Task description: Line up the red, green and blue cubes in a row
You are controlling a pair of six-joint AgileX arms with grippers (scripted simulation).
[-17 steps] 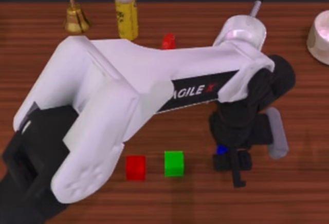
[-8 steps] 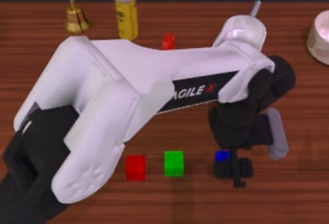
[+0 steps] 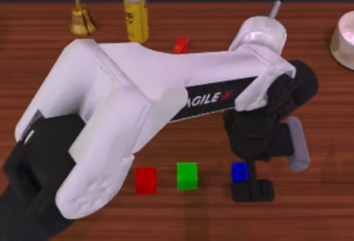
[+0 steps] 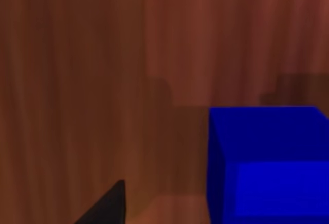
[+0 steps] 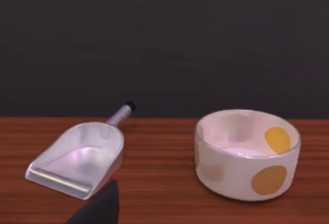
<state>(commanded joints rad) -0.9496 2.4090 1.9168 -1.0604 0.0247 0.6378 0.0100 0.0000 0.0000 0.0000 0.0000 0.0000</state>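
Near the table's front edge the red cube (image 3: pixel 145 179), the green cube (image 3: pixel 187 175) and the blue cube (image 3: pixel 239 171) lie in a left-to-right row, the blue one set farther off than the gap between the other two. My left gripper (image 3: pixel 252 190) hovers just right of and in front of the blue cube, open and holding nothing. In the left wrist view the blue cube (image 4: pixel 267 167) rests on the wood, with a gap between it and one dark fingertip (image 4: pixel 110 206). My right arm is parked outside the top view; one of its fingertips (image 5: pixel 103 206) shows in the right wrist view.
At the back stand a brass bell (image 3: pixel 82 21), a yellow bottle (image 3: pixel 136 15) and a small red stapler-like object (image 3: pixel 181 44). A metal scoop (image 3: pixel 260 33) (image 5: pixel 77 157) and a spotted white bowl (image 3: pixel 344 33) (image 5: pixel 247 152) sit at the back right. My left arm spans the table's middle.
The left gripper has drawn back toward the front edge and off the blue cube, which was mostly hidden under it and now lies uncovered on the table. Red and green cubes stayed put.
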